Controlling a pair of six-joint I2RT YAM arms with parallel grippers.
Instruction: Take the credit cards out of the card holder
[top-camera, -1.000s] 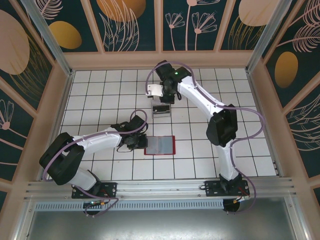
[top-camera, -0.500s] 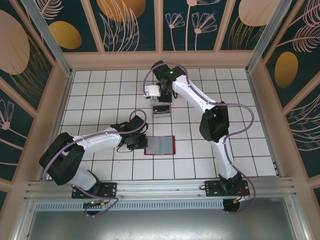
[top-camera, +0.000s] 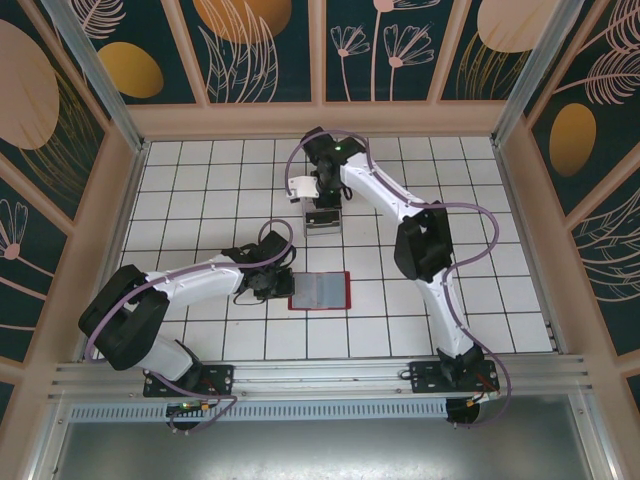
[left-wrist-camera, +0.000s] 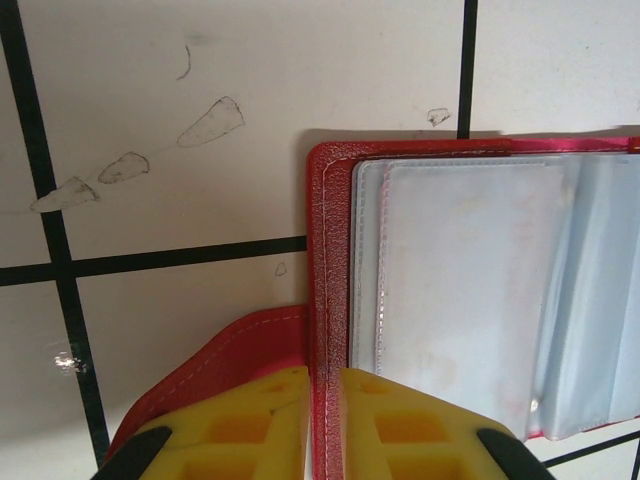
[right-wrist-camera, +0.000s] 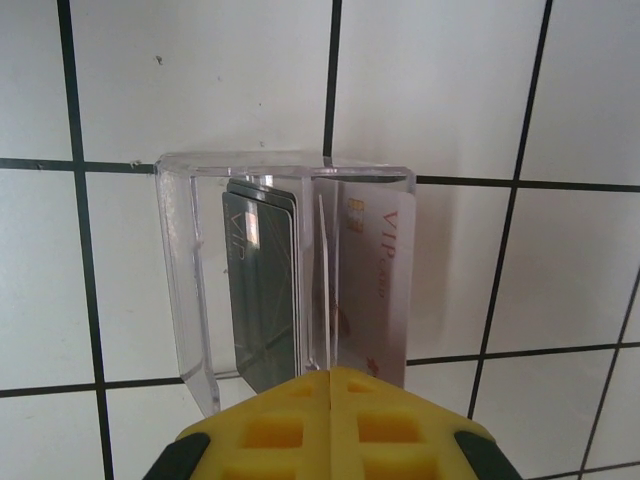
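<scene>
The card holder (top-camera: 320, 290) is laid open and flat on the tiled table (top-camera: 200, 200), front and centre, with its grey pockets (left-wrist-camera: 470, 290) facing up. Its red left edge is clamped between the pads of the left gripper (left-wrist-camera: 322, 390), presumably so it's pinned down and kept from sliding or flopping shut while cards get pulled. The red tab (left-wrist-camera: 215, 365) is splayed out just beside the left finger.

Most of the credit cards (right-wrist-camera: 262, 290) that can be made out are stood on edge in a clear plastic box (right-wrist-camera: 180, 250) further back on the table. Dark grey ones are on one side of a divider and a white VIP card (right-wrist-camera: 378, 270) on the other, so the box is probably being used as the drop-off spot. The right gripper (right-wrist-camera: 330, 385) is hung over the box's far side, jaws pressed together, with a thin white card held between them.

What can't be settled:
- Whether any card is left in the pockets, since they're cloudy and the holder's right half is cut off in the left wrist view.
- How many dark cards are stacked.
- The cards' ends by the gripper, which are hidden behind the yellow pads.
</scene>
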